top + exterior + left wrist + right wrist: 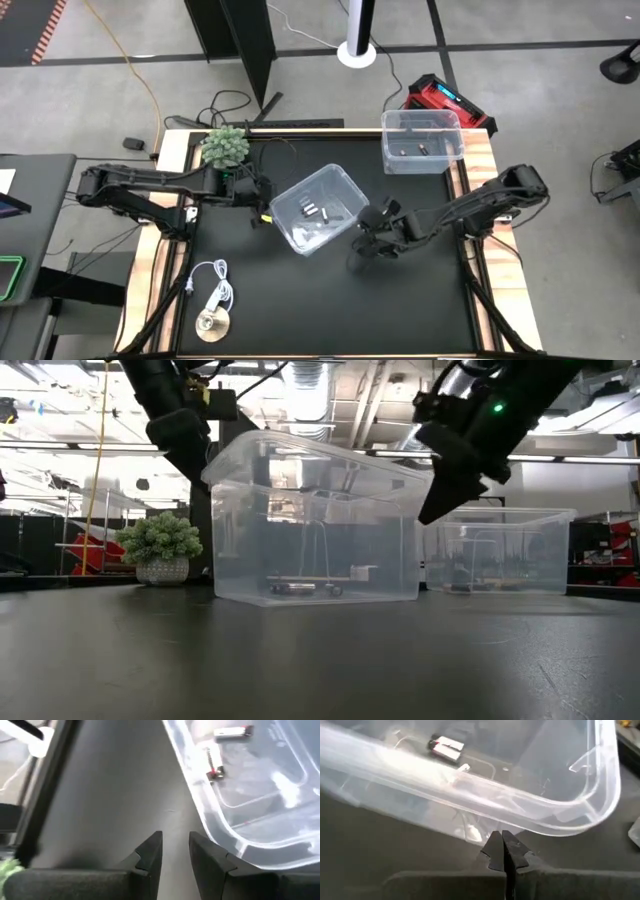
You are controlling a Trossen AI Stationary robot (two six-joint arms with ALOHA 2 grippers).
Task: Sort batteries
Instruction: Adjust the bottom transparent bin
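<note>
We take the tilted clear bin (318, 208) near the middle of the black tabletop (300, 310) as our landmark. Inside it we see several batteries (312, 209), some dark, some pale, lying on the bin's floor; the left wrist view shows a pale one (232, 732) and a darker one with a red mark (215, 771) there, and the right wrist view shows a pair lying together (445, 747). In the low view they sit low against the bin's floor (305, 588).

The left gripper (262, 200) sits just beside the bin's left wall, over bare tabletop; its jaws stand slightly parted with nothing between them, as the left wrist view shows (175, 852). The right gripper (367, 243) hangs near the bin's lower right corner, just outside the rim; in the right wrist view (503, 851) its jaws are pressed together and empty.

A second clear bin (421, 141) stands well apart from our landmark, at the far right of the tabletop, with a few small dark batteries (412, 150) on its floor. A small potted plant (224, 146) stands beyond the landmark bin's left side at the tabletop's far edge, and a white coiled cable with a round disc (212, 300) lies near the front left corner.
</note>
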